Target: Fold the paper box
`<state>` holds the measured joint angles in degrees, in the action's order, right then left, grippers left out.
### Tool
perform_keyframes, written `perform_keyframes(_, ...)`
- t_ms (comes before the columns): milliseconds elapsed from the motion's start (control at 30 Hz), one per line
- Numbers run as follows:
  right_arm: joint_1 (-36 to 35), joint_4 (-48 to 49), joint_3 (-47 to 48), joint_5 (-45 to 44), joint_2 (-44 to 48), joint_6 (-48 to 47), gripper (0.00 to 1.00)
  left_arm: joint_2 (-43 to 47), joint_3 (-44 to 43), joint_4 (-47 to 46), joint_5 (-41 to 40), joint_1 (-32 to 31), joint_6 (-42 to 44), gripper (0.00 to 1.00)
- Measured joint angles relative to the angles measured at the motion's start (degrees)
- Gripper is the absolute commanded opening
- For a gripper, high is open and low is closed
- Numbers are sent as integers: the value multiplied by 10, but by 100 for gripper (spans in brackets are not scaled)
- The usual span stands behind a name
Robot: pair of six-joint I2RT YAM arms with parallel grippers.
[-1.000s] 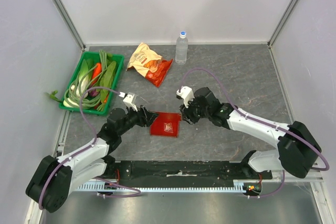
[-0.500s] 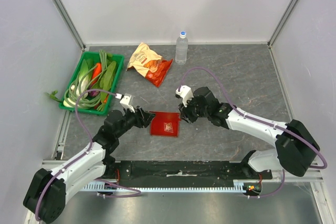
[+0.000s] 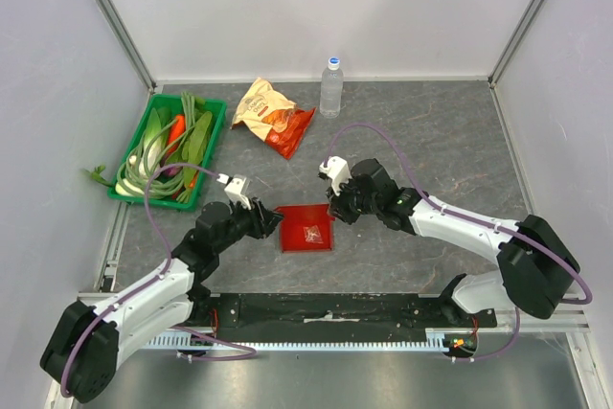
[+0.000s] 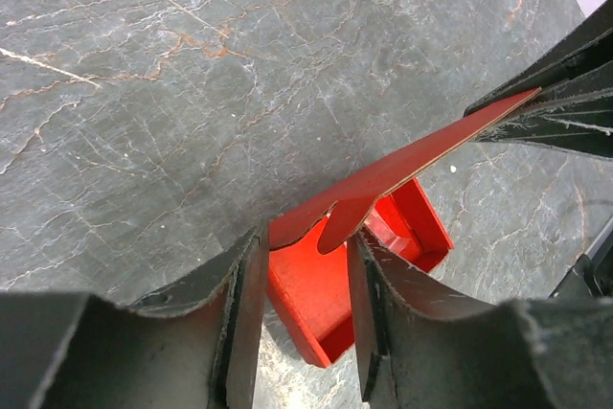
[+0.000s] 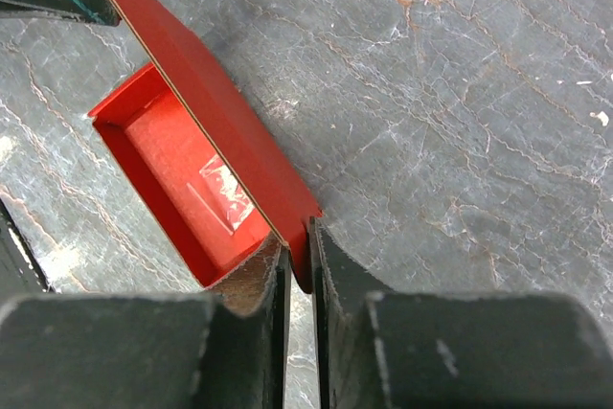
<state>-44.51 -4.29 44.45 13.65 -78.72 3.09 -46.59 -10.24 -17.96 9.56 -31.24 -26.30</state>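
The paper box (image 3: 306,227) is a bright red, shallow open tray on the grey table, with a small clear packet inside. Its long lid flap stands up along one side, seen in the left wrist view (image 4: 402,165) and the right wrist view (image 5: 220,112). My left gripper (image 3: 271,220) is at the box's left edge. It is open, and its fingers straddle the flap's tab end (image 4: 337,222) above the tray (image 4: 316,304). My right gripper (image 3: 335,206) is at the box's right corner, shut on the end of the lid flap (image 5: 299,237).
A green tray (image 3: 218,131) of vegetables stands at the far left. A crinkled orange-and-red snack bag (image 3: 273,114) and a water bottle (image 3: 331,88) stand at the back. White walls close in the table on three sides.
My left gripper drew back a little, then came forward to the box's left edge. The box has turned slightly and sits squarer. The right gripper has barely moved.
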Motion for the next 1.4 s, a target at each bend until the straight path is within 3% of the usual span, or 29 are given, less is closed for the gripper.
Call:
perform_keyframes(233,0,-1,-2,-22,3,1,0,-3,-2,9,-5,-14,-1,41)
perform_keyframes(333,0,-5,-2,-35,7,-1,0,-11,-7,18,-9,-27,0,41)
perform_keyframes(567,0,-7,-2,-71,22,-11,0,-50,-44,45,-39,-62,9,25)
perform_keyframes(733,1,-6,-2,-84,24,-13,0,-95,-87,66,-80,-84,37,19)
perform_keyframes(833,1,-6,-2,-89,24,-12,9,-118,-105,71,-117,-106,59,11)
perform_keyframes(1000,0,-7,-2,-109,24,-9,28,-134,-111,67,-174,-140,98,8)
perform_keyframes(1067,0,-7,-2,-120,24,-5,32,-136,-111,65,-189,-145,111,7)
perform_keyframes(1300,0,-10,-8,-140,24,-1,32,-136,-111,50,-219,-150,148,6)
perform_keyframes(1400,0,-9,-8,-140,24,-4,45,-130,-109,40,-226,-156,167,6)
